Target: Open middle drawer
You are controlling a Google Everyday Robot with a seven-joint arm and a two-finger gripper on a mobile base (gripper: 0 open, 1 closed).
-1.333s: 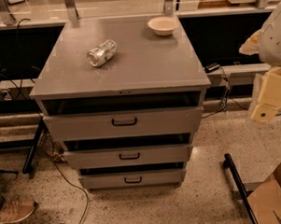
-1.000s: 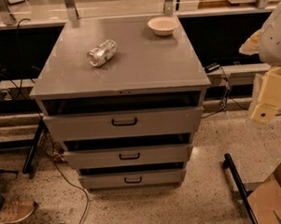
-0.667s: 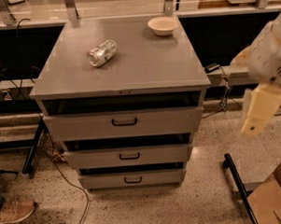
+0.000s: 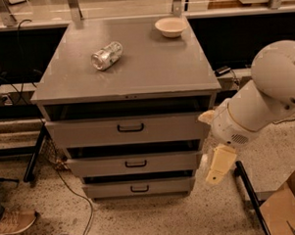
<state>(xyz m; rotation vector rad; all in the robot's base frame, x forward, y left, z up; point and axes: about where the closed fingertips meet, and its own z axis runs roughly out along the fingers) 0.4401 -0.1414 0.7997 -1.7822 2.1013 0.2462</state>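
You were at the approach step: your gripper [image 4: 220, 166], fully open, hung lower right beside the middle drawer [image 4: 98, 166] at centre frame, whose small handle [image 4: 136, 163] you had to reach next.

The middle drawer [image 4: 98, 166] is plain grey with a black handle [image 4: 136, 163], like the grey cabinet top [image 4: 150, 70]. The cream gripper [image 4: 216, 170] hangs just right of it on a white arm [image 4: 264, 102]. The floor [image 4: 142, 218] is speckled beige, the can [image 4: 106, 55] silvery.
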